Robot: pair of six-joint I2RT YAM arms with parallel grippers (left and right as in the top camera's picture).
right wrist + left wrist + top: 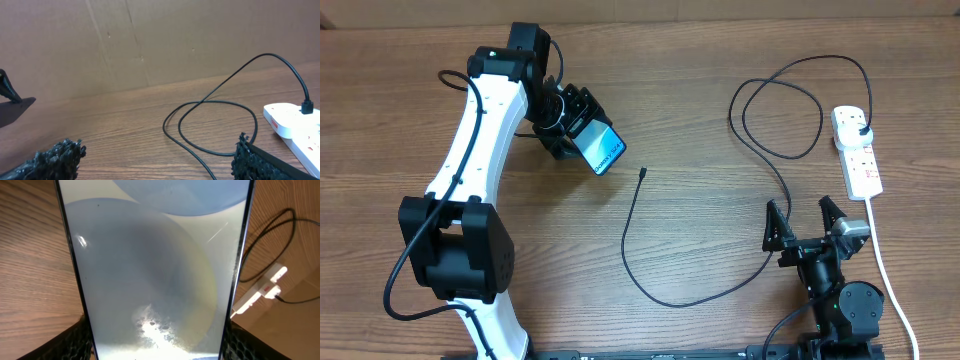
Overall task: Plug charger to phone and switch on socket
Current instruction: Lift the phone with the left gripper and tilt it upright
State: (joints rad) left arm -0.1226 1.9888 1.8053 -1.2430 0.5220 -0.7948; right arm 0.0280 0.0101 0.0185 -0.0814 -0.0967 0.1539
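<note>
While I watch the overhead view, I see the left gripper (586, 137) closed on the phone (603, 152), which it holds by one end a little left of the middle of the table (700, 60). The phone is tilted, with its blue screen facing up and to the right, and I cannot tell if its free end touches the wood. On the left wrist camera the phone (155, 270) fills almost the whole frame, and the two black fingers (72, 342) press against its long edges at the bottom corners. The right gripper (804, 222) stands near the front right edge of the table with its jaws spread wide and nothing between them. The right wrist camera shows the same: one fingertip (55, 160) is at the left side, the other at the right side, and wood and the black cable show between. The charger (670, 303) lies loose on the table. Its small connector tip (643, 172) rests just to the right of the phone but apart from it. From there the cable curves toward the front, passes close to the right gripper, and then makes loops at the far right. Its plug end (861, 126) sits in the socket (857, 160), which lies flat near the right edge of the table. The thick white cord (892, 285) goes from the socket toward the front, beside the base of the right arm. I cannot read the position of the red switches from here.
</note>
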